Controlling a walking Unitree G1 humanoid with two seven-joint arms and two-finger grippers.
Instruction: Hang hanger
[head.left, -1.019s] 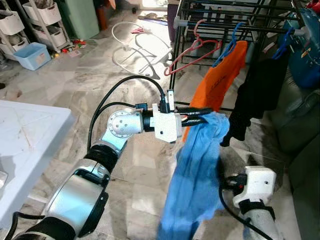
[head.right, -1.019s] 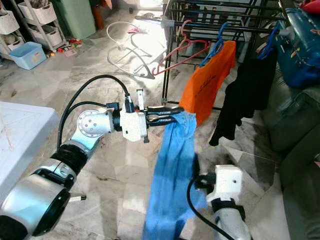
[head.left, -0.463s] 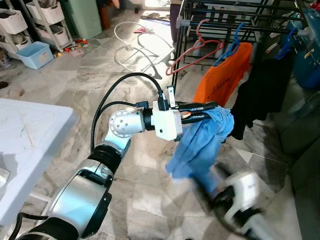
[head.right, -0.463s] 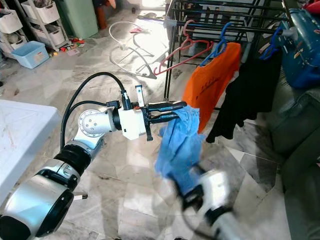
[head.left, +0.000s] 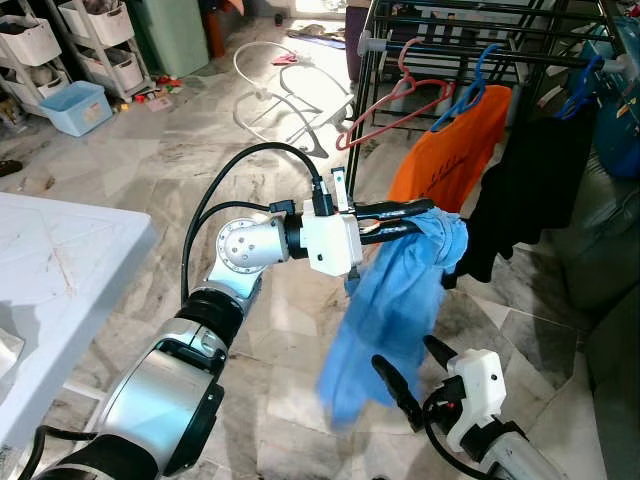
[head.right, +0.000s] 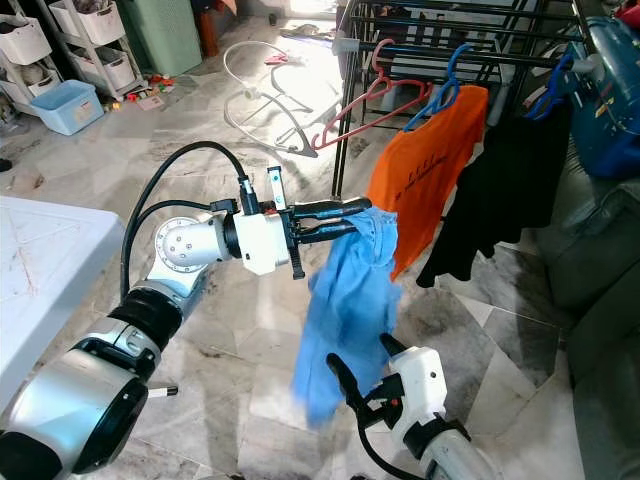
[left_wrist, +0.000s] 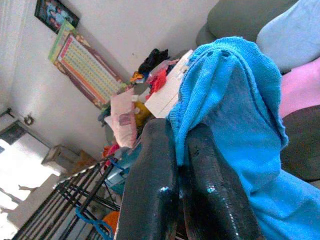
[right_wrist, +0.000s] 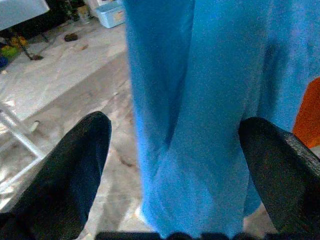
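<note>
Right now the left gripper is pinched tight on the top of a blue garment, which drapes down from the black fingers. At 6 o'clock from it, low in the head views, the right gripper points up with its fingers spread wide, the cloth's lower part hanging between them but untouched, as the right wrist view confirms. Half a second ago the cloth was bunched high and the right arm was a blur; now the garment hangs long again and that arm is steady beneath it. Likely the right gripper has let go of the hem after a tug. At 1 o'clock stands the drying rack, with an empty red hanger, an orange shirt and a black garment. Hanging remains undone.
</note>
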